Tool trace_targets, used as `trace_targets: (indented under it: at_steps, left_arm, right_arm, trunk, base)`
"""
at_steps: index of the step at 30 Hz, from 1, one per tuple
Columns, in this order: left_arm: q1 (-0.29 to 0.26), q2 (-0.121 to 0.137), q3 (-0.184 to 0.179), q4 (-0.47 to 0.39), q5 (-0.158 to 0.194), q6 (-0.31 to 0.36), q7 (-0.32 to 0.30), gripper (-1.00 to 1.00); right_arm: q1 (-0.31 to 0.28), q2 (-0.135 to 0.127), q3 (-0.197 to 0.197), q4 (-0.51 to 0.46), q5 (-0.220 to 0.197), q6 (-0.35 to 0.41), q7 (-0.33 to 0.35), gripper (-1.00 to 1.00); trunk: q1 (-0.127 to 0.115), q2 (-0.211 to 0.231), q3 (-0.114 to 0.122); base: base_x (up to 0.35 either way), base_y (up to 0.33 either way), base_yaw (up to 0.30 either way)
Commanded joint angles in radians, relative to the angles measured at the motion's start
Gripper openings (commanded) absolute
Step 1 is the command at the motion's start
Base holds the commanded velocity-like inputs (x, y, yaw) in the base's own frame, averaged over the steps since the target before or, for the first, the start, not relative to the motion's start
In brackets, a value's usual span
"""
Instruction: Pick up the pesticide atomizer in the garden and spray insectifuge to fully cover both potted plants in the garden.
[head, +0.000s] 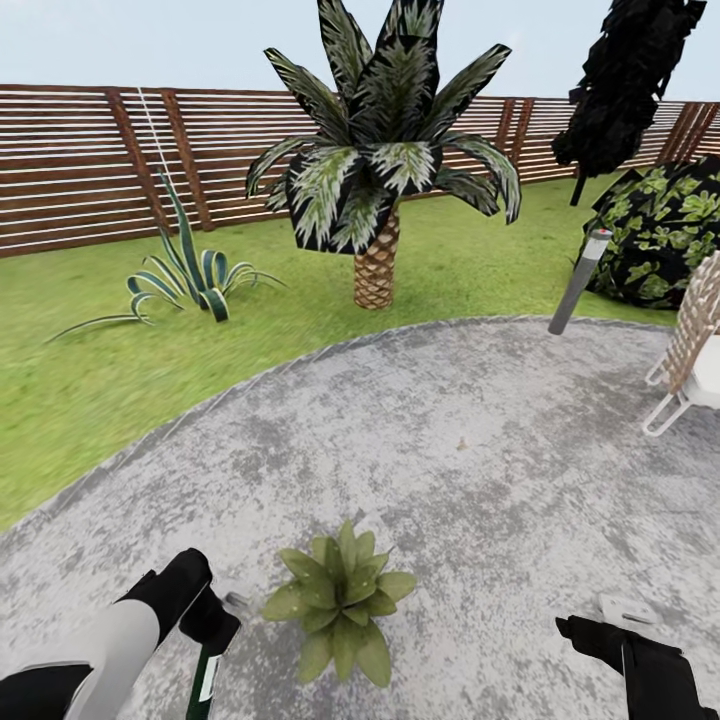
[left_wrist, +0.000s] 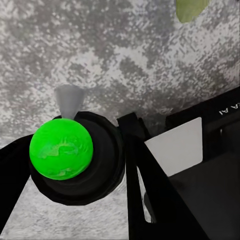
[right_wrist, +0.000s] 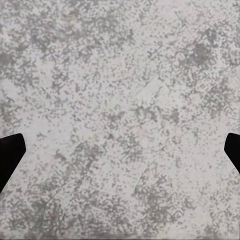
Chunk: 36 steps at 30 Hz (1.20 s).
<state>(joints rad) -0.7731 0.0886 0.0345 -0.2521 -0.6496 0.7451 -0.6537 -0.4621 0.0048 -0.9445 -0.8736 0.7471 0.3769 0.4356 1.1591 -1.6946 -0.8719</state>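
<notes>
We stand on a round grey speckled paved patio (head: 480, 420) ringed by green lawn (head: 90, 370) and closed off by a brown slatted wooden fence (head: 90, 170).

Nearest us, at about seven o'clock, our left gripper (head: 205, 640) is clamped on the pesticide atomizer (left_wrist: 75, 155), a small spray bottle whose dark nozzle head now carries a bright green dot and a pale grey cone-shaped spout (left_wrist: 68, 100). In the head view its dark green body hangs below the fingers. The spout points at bare paving, with only a leaf tip at the edge of that wrist view. At five o'clock our right gripper (head: 600, 630) holds nothing, its dark fingertips spread wide over the paving.

At six o'clock, between the arms, sits one potted plant (head: 340, 600), a low rosette of broad pointed light-green leaves, just beside the atomizer.

We judge the main risk to be aim: spraying from here would wet stone, not leaves, leaving coverage partial. Swinging in could brush the near leaves.

Farther off, at twelve o'clock, stands a scaly-trunked palm (head: 378, 200); at two o'clock, a grey bollard lamp (head: 580, 280).
</notes>
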Motion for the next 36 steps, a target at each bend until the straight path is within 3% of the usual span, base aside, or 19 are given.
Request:
trace_targets:
  at_steps: [1,19,36]
  left_arm:
    - [0.000,0.002,0.004,-0.009,-0.008,0.003,-0.008,-1.00]
    - [0.000,0.002,0.002,-0.015,-0.008,0.004,-0.009,-1.00]
    - [0.000,-0.002,-0.002,-0.011,-0.010,0.003,-0.009,-1.00]
  right_arm:
    - [-0.001,0.000,-0.003,-0.002,0.009,0.002,0.009,1.00]
    - [-0.001,0.001,-0.003,-0.002,0.009,0.002,0.009,1.00]
    - [-0.001,0.000,-0.003,-0.003,0.009,0.002,0.009,1.00]
  trunk:
    - [0.000,0.000,-0.001]
    - [0.000,0.000,-0.011]
    - [0.000,0.000,-0.013]
  base:
    - [0.063,0.219,0.000]
    - [0.032,0.020,0.048]
    - [0.069,-0.088,0.011]
